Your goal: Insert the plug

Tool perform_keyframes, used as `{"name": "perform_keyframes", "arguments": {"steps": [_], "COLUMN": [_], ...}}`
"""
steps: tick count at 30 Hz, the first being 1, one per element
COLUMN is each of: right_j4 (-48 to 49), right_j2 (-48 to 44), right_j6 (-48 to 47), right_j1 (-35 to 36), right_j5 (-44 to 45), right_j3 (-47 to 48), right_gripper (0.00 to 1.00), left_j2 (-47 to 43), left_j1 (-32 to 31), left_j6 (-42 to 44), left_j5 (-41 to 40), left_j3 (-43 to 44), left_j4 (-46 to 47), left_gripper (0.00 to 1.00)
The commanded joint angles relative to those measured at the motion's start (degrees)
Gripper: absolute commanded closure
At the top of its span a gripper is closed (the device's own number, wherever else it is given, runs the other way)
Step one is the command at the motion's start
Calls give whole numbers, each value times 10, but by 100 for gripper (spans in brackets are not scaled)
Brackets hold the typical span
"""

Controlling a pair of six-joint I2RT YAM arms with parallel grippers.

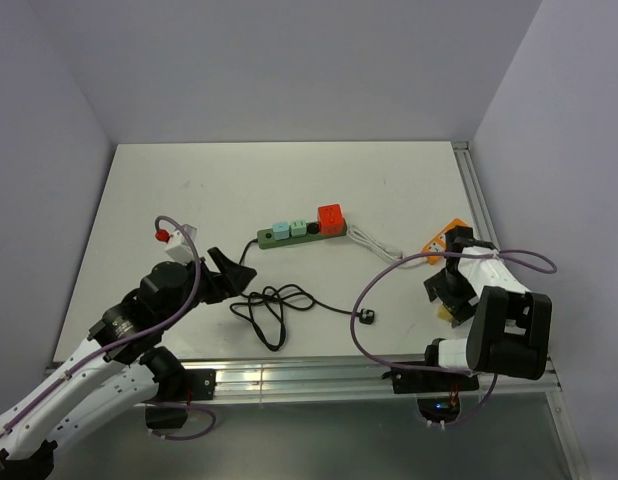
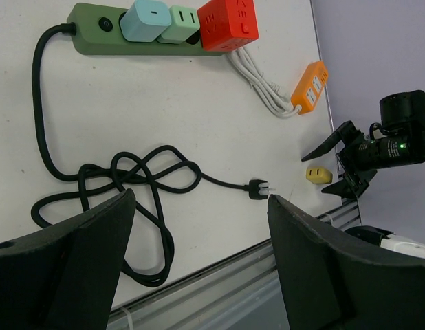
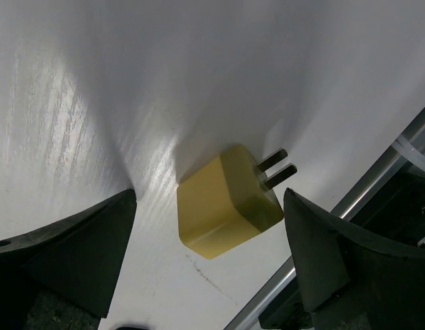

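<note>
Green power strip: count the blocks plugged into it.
3. Along the green power strip, left to right in the left wrist view: a light blue block, a mint block touching it, and a red cube at the end. Anything smaller between them may be hidden.

Bare table (image 3: 130,103) flanks the yellow plug (image 3: 226,210) on 2 sides; the edge rail (image 3: 381,175) runs close beside its prongs.

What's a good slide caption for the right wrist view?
Right gripper, jaws open, poised over the yellow plug lying on its side on the white table.
</note>
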Motion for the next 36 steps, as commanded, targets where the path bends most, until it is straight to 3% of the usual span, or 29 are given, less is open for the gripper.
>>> {"name": "perform_keyframes", "arguments": {"steps": [1,6,15,19,21,27,30,32,36], "right_j4": [16,28,44,53,54,38,73,141,267], "right_j2": [1,12,-7,-64,-81,-157,-204,-224,-236], "right_j6": [14,8,-23,-37,-47,-84,-124,-133,-126], "right_j1": [-5,-13,-22,-14,-3,127,185,200,267], "right_j5": [36,52,8,-43,-66,-97,-228,-368,-507], "right_j3": [12,11,5,-9,-15,41,81,98,121], "right_gripper": [6,10,64,93,100,100,100,100,100], "left_j2": [0,-9,-17,-18,-18,-25,-29,-30,-4], "left_j1": [1,1,1,1,1,1,1,1,1], "left_j6": [7,-1,-10,-14,-17,-15,-8,-2,-19], "left_j5": [5,5,-6,-6,-4,20,58,87,163], "left_j3": [5,-2,9,15,22,24,14,1,-23], "left_j4": [10,11,-7,-7,-8,24,60,126,241], "left_gripper": [17,17,18,18,18,19,20,20,21]}}
